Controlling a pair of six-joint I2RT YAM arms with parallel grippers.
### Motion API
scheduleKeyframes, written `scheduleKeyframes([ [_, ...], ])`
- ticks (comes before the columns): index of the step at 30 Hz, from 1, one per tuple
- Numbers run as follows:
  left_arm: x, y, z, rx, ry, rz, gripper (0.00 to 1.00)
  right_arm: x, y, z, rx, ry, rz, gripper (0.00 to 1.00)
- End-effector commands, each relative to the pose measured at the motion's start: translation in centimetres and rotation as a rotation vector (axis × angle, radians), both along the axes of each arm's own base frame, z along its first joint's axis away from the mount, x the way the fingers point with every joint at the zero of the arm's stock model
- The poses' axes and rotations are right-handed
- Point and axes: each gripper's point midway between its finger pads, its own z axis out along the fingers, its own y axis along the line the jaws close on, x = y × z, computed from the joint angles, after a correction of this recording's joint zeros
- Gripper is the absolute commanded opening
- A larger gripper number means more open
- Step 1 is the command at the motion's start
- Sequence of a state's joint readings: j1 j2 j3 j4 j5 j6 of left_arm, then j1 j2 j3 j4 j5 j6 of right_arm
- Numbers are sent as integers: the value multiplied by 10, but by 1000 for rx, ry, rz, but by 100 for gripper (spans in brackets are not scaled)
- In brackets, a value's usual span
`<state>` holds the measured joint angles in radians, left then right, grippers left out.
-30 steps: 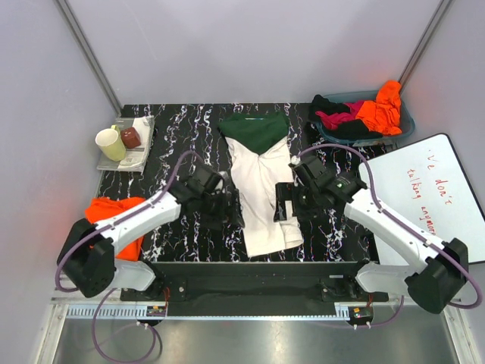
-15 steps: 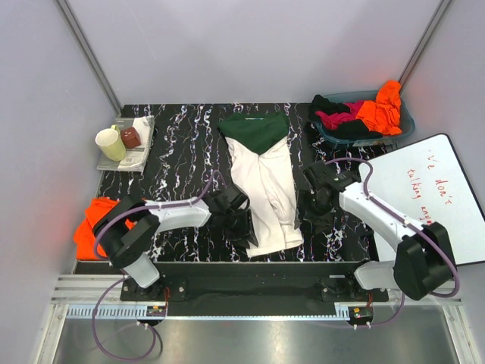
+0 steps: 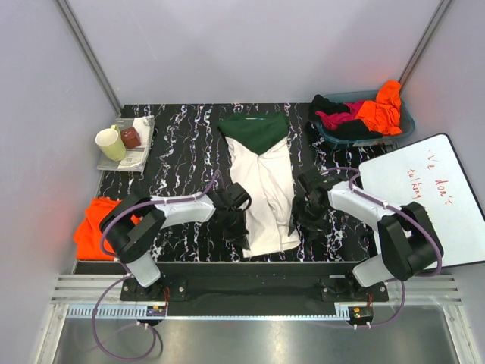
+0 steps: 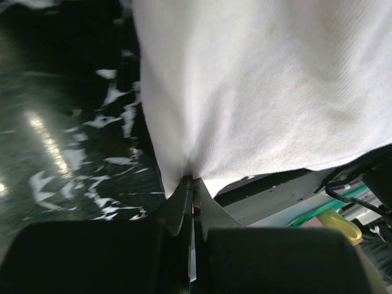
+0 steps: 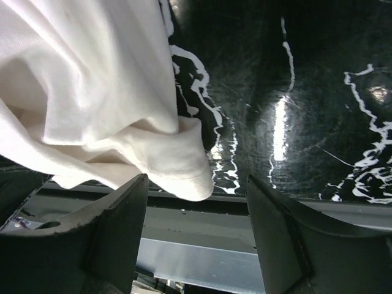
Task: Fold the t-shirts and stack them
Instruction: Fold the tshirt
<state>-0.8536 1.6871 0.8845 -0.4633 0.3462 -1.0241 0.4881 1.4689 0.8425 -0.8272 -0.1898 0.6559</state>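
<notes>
Tee hem pinched in L jaws; R jaws open astride its other near corner.

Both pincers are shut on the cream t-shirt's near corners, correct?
No. Only the left pincer is shut on the cream t-shirt. The right pincer is open, straddling the other near corner, as the right wrist view shows.

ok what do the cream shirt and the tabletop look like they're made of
The cream shirt: soft matte knit cloth, likely cotton, going by its fine weave and limp folds. The tabletop: hard, glossy black with white veins. Glare reflects off it; stone or laminate is unclear.
</notes>
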Motion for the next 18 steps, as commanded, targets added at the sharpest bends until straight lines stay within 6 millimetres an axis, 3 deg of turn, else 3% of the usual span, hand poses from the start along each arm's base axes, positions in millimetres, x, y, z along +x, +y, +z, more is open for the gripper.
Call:
scheduleKeyframes([
  [1,-2,54,-11,203,-34,9,0,9,13,3,61,-22,4,72],
  [3,2,67,-7,245,-75,3,0,10,17,3,79,-17,13,72],
  [5,7,68,3,226,-125,-17,0,11,19,3,93,-19,23,73],
  [9,20,51,32,113,-232,-72,0,11,31,6,167,-24,54,74],
  [11,27,43,54,51,-306,-96,16,10,38,6,216,-29,68,76],
  [13,30,42,71,11,-361,-87,38,14,45,6,262,-51,68,77],
  [14,28,44,72,7,-365,-80,66,8,46,2,278,-30,57,77],
  [15,30,47,73,11,-374,-58,76,9,49,0,291,-33,53,77],
  [17,23,55,65,20,-352,-20,88,0,46,-9,289,-1,33,76],
  [18,20,56,61,18,-342,-11,89,0,47,-11,295,-2,31,76],
])
